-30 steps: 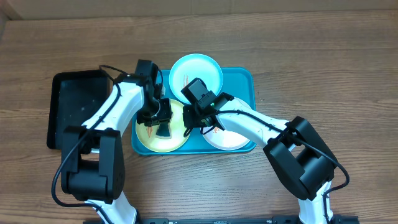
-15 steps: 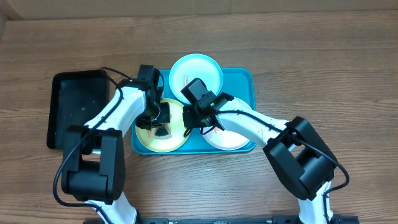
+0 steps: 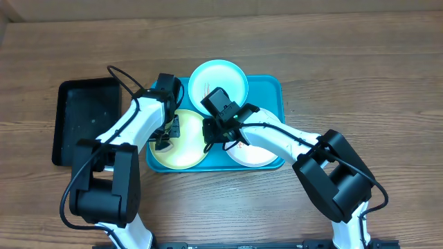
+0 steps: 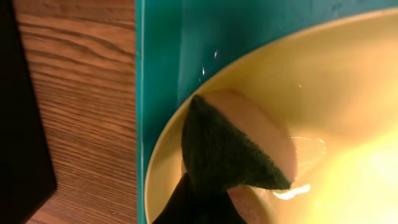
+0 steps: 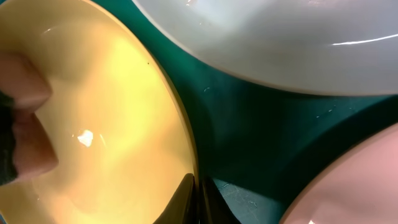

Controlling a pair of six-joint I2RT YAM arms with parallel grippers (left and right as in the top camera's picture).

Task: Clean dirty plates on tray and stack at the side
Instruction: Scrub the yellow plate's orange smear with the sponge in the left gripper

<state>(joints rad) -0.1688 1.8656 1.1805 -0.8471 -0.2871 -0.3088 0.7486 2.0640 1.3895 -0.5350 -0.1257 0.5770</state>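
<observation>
The left gripper (image 3: 164, 136) has slid its pinched sponge (image 4: 227, 152) leftward on the yellow-green plate (image 3: 188, 151), whose right rim the right gripper (image 3: 210, 140) seemingly clamps.

Three round plates in all, alike in size: one light blue plate (image 3: 218, 81), one yellow-green plate (image 3: 181, 151), one white plate (image 3: 255, 155). Two rectangular trays on the single desk (image 3: 346, 62): one turquoise tray (image 3: 270, 93) and one black tray (image 3: 83, 124). Two white arms, one left arm (image 3: 131, 121) and one right arm (image 3: 277, 138), each with one pincer, so two: the left pincer (image 3: 165, 138) and the right pincer (image 3: 210, 138); one black cable (image 3: 119, 75) looped by the left arm; one sponge (image 4: 224, 152), with one dark green face and one pale pinkish face; orange-red smears too small to count.
</observation>
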